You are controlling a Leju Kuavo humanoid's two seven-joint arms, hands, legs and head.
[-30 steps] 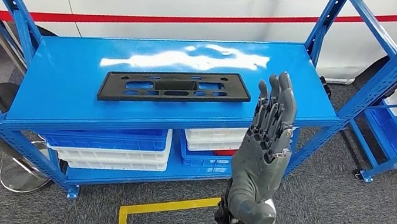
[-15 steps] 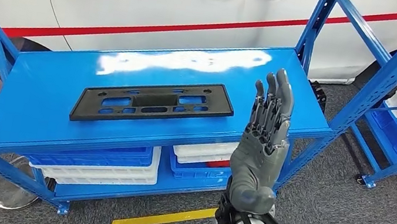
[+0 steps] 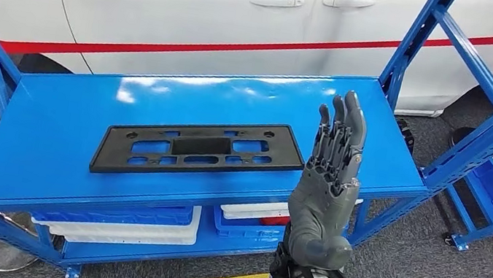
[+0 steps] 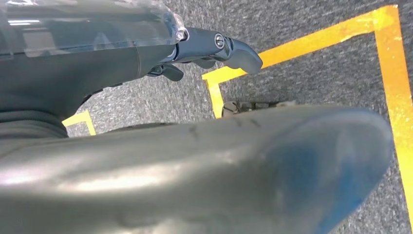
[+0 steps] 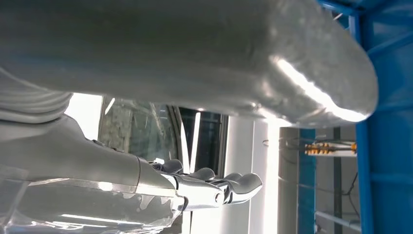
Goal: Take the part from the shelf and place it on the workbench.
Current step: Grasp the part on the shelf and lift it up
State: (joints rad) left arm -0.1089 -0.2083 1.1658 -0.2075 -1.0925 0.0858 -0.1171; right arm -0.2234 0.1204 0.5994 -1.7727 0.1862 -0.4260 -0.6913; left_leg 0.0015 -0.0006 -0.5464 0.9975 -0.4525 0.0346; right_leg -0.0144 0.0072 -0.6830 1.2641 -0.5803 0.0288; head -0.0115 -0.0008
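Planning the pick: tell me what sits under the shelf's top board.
Under the top board sit blue and white bins on a lower level; their contents are covered by the board.

The shelf point(image 3: 65, 149) top lies open around the part point(image 3: 198, 148) — blue uprights point(image 3: 411, 42) flank its ends.

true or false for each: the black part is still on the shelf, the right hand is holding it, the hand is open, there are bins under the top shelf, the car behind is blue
1. The black part lies flat on the blue shelf. True.
2. The right hand holds the part. False: it is raised upright beside the part's end, holding nothing.
3. The right hand's fingers are extended, not curled. True.
4. White and blue bins sit on the level under the top shelf. True.
5. The car behind the shelf is blue. False: it is white with a red stripe.
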